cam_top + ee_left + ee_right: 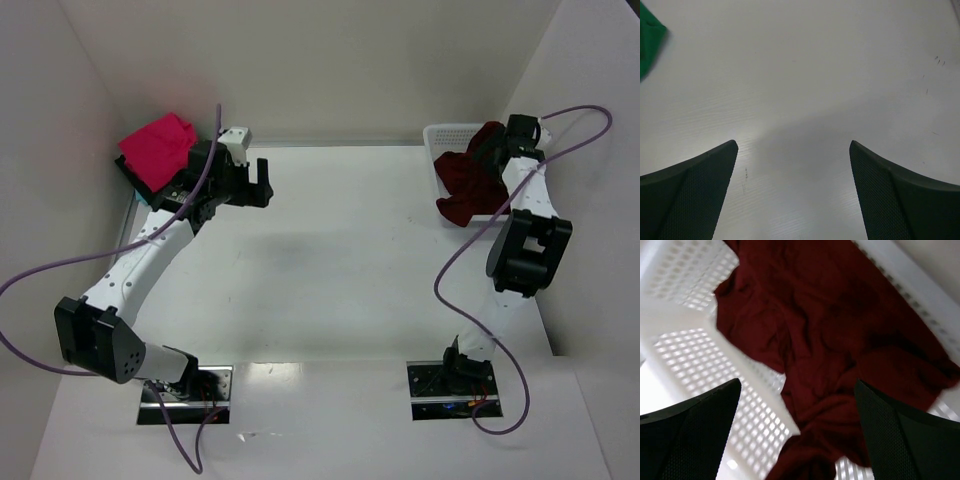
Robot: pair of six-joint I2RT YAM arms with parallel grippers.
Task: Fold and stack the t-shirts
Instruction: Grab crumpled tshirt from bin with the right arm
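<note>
A crumpled maroon t-shirt (470, 185) lies in the white mesh basket (440, 135) at the back right and spills over its front rim onto the table. My right gripper (490, 148) hovers over it, open, with the maroon t-shirt (840, 340) below its fingers and nothing between them. A folded bright pink t-shirt (157, 145) tops a stack at the back left. A green corner (649, 32) of that stack shows in the left wrist view. My left gripper (255, 190) stands open just right of the stack, over bare table.
White walls close in the table on the left, back and right. Purple cables loop off both arms. The basket's (695, 355) mesh wall lies under my right gripper's left finger. Both arm bases sit at the near edge.
</note>
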